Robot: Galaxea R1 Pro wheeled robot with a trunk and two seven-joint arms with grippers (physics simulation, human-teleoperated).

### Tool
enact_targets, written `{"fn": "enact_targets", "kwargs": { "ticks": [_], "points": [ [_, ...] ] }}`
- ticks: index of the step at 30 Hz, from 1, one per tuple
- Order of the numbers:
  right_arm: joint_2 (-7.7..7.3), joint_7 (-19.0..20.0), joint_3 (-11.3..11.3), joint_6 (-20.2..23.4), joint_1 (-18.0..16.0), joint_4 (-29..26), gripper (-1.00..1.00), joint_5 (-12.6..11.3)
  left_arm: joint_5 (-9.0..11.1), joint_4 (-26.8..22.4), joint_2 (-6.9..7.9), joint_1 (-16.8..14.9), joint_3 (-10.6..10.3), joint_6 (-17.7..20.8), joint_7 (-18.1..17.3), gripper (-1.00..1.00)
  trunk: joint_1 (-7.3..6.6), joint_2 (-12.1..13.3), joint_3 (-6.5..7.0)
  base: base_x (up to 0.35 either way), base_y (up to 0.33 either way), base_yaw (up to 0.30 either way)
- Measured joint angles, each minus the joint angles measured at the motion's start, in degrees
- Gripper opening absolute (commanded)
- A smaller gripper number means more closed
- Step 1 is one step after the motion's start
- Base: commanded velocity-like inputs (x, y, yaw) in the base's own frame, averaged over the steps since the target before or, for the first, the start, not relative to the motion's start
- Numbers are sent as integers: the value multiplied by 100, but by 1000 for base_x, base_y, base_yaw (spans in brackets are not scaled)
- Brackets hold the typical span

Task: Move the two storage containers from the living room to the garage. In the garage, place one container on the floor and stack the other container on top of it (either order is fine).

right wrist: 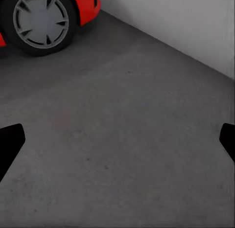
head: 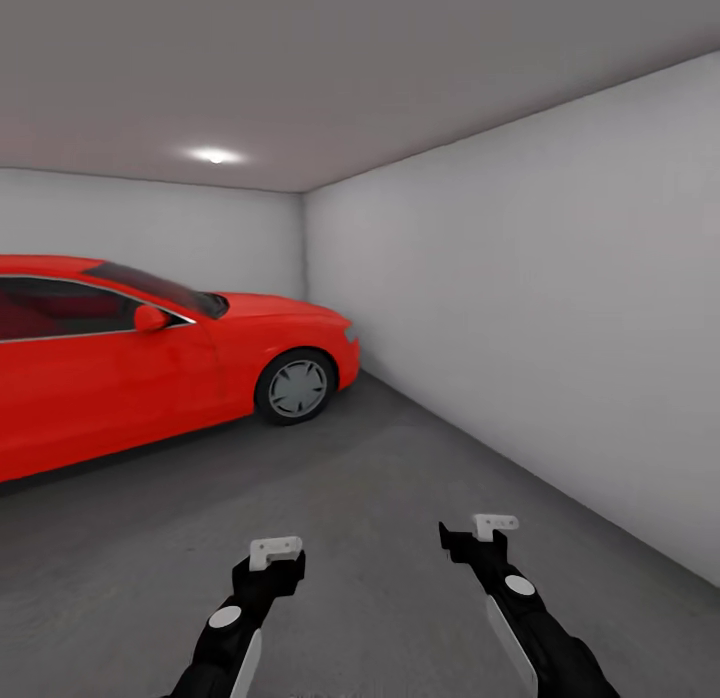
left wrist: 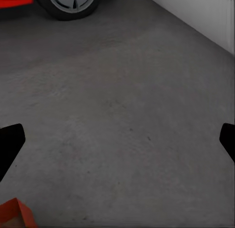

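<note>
- Garage around me: white walls, a grey ceiling with a round light (head: 214, 155), and the red car (head: 150, 358) parked on my left with its front wheel (head: 296, 387) facing me.
- Floor (head: 400, 498) ahead is dark grey concrete, open between the car and the right-hand wall (head: 560, 308).
- Left gripper (head: 276, 556) hangs low in front of me; its wrist camera shows the jaws spread wide, nothing between them.
- Right gripper (head: 480, 534) is likewise spread apart and carrying nothing.
- Container (left wrist: 15, 214): I catch just a rust-red corner on the concrete in the left wrist view, close under that arm. I cannot tell whether it is one bin or both stacked.
- My read: I am between carries. If only one bin sits here, I must turn back for the other in the living room; first I want the head tilted down to check.
</note>
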Motion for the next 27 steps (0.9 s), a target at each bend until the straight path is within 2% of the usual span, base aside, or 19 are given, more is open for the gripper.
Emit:
{"fn": "enact_targets", "kwargs": {
  "ticks": [6, 27],
  "points": [
    [0, 0, -2, 0, 0, 0, 100, -1, 2, -2, 0, -1, -1, -8, -3, 100, -2, -1, 0, -177, -148, -300],
    [-1, 0, 3, 2, 0, 1, 100, -9, 2, -2, 0, -3, -1, -7, -2, 100, -3, -1, 0, -6, -5, -300]
  ]
}}
